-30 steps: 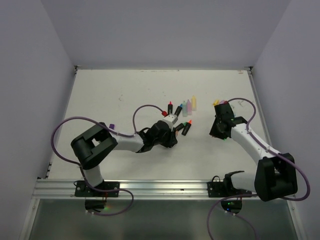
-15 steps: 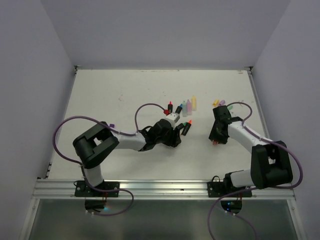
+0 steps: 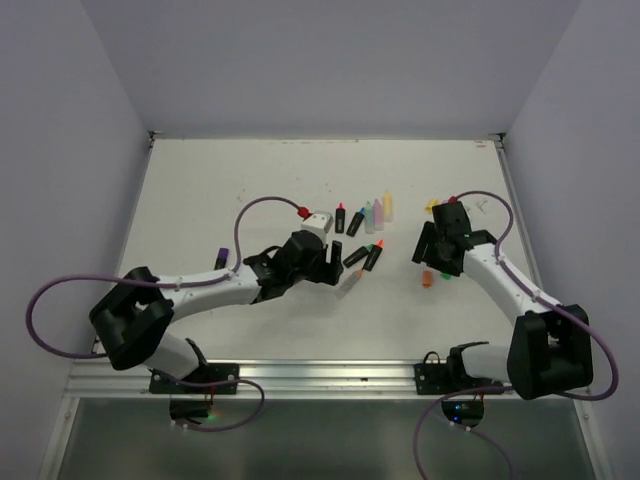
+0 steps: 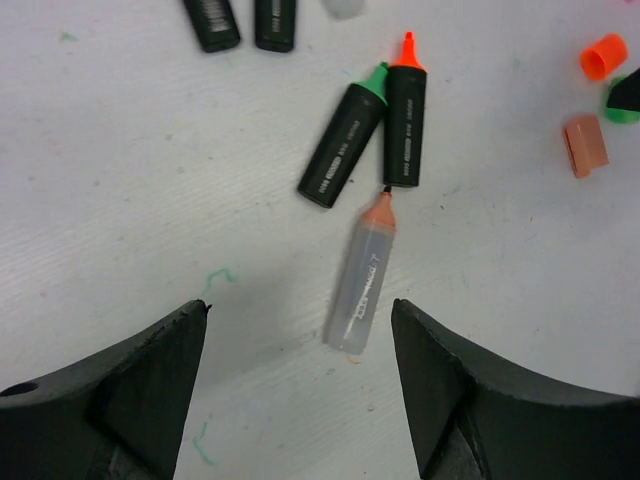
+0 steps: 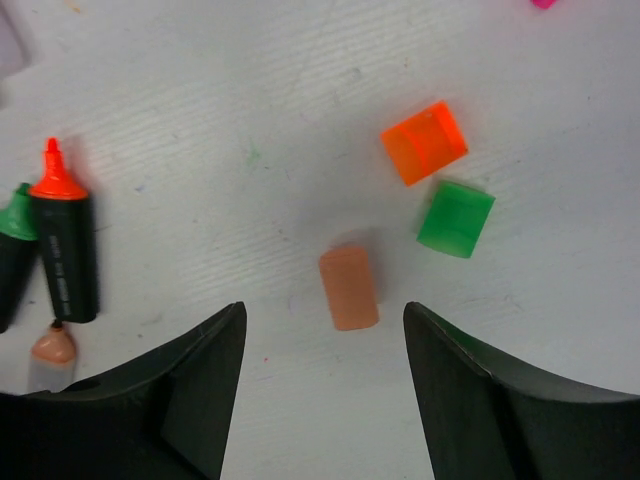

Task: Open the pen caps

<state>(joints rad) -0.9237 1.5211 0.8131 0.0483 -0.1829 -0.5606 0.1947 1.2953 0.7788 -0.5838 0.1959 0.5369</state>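
Both hands are hanging wide open, holding nothing. Under the right hand [image 5: 321,335], right of the bench's [image 3: 200,190] middle, three caps are lying apart: orange [image 5: 424,142], green [image 5: 456,218], peach [image 5: 348,288]. Before the left hand [image 4: 300,310], three uncapped pens are lying: two black [image 4: 342,148] [image 4: 404,125], one pale [image 4: 362,280]. Bare bench is spreading leftward.

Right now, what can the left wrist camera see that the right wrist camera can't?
Only the left wrist view shows the whole pale pen and two more black pens at its top edge. Only the right wrist view shows the green cap in full. Both show a pink bit at the top edge, the orange-tipped pen, the orange cap and the peach cap.
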